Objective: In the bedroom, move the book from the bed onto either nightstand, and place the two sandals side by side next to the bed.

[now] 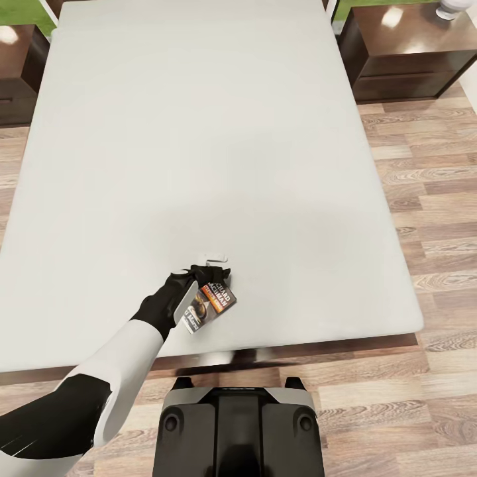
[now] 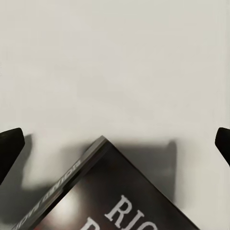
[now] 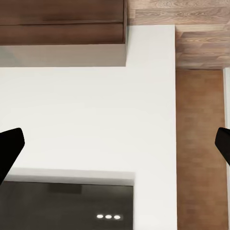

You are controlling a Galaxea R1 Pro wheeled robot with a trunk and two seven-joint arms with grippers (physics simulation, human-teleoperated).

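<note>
The book [image 1: 211, 305], dark with an orange band and white lettering, lies on the pale-grey mattress of the bed [image 1: 199, 132] near its front edge. My left gripper [image 1: 207, 270] hovers at the book's far end, black fingers spread. In the left wrist view the fingertips [image 2: 10, 146] stand wide apart at both edges, and a corner of the book [image 2: 120, 191] lies between them, untouched; the left gripper [image 2: 116, 141] is open. My right gripper [image 3: 117, 143] is open on nothing. The sandals are out of view.
One dark-brown nightstand [image 1: 407, 53] stands at the bed's far right, another nightstand [image 1: 16, 69] at the far left. Wood-plank floor [image 1: 430, 218] runs along the bed's right side. My dark base [image 1: 238, 430] sits against the bed's front edge.
</note>
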